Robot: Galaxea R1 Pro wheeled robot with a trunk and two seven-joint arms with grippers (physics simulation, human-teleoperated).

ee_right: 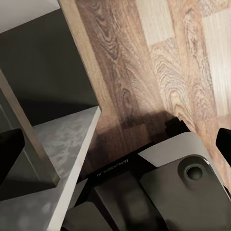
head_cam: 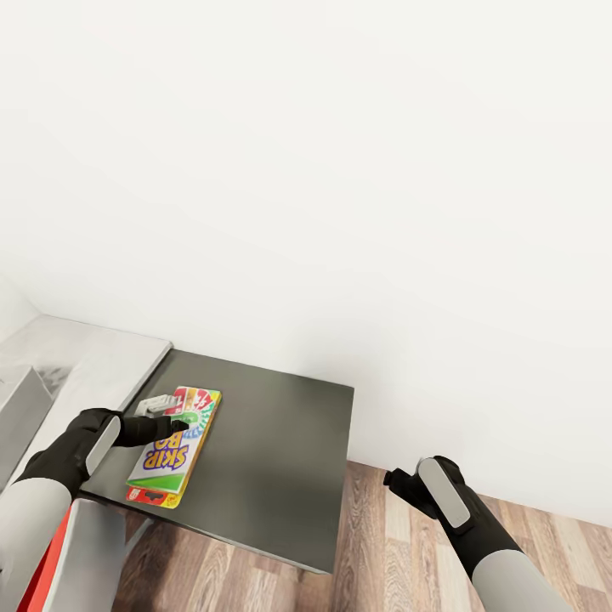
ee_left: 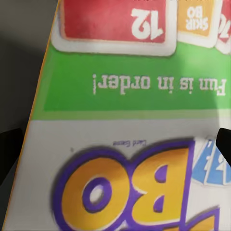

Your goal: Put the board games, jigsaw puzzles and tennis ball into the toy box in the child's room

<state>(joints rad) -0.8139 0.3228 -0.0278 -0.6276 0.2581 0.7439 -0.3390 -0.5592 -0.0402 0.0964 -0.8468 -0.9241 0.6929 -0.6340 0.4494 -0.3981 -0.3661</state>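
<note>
Yellow-green-red printed cardboard, flat rectangular box: the SKIP-BO board game [head_cam: 174, 446] lies flat on the lower dark-grey wing [head_cam: 272, 459] of the table, near the wing's left edge, long side running away from the robot. Something small and white-grey [head_cam: 155, 405] sits at the box's far left corner; can't tell what it is. Left gripper [head_cam: 174, 422] sits right over the box's far half, black fingers pointing across it; head view doesn't resolve contact. Left wrist view gives the detail the head view lacks: box lid [ee_left: 130, 125] up close, green band reading "Fun is in order!", red "12" card, big yellow-purple "BO", with a black fingertip [ee_left: 9, 154] at each side edge of the frame, so jaws are spread wide and astride the print, nothing clamped. Right gripper [head_cam: 399, 481] hangs off the wing's right side above the wood-plank floor [head_cam: 399, 552], well apart from the box. Right wrist view shows glossy brown planks [ee_right: 159, 57], a matte grey slab edge [ee_right: 62, 139] and the robot's own white and dark-grey base [ee_right: 163, 187], with a black fingertip [ee_right: 10, 149] at either frame edge: jaws wide, empty. Light-grey marbled desk top [head_cam: 76, 365] adjoins the wing at left, plain white wall [head_cam: 340, 170] behind.
</note>
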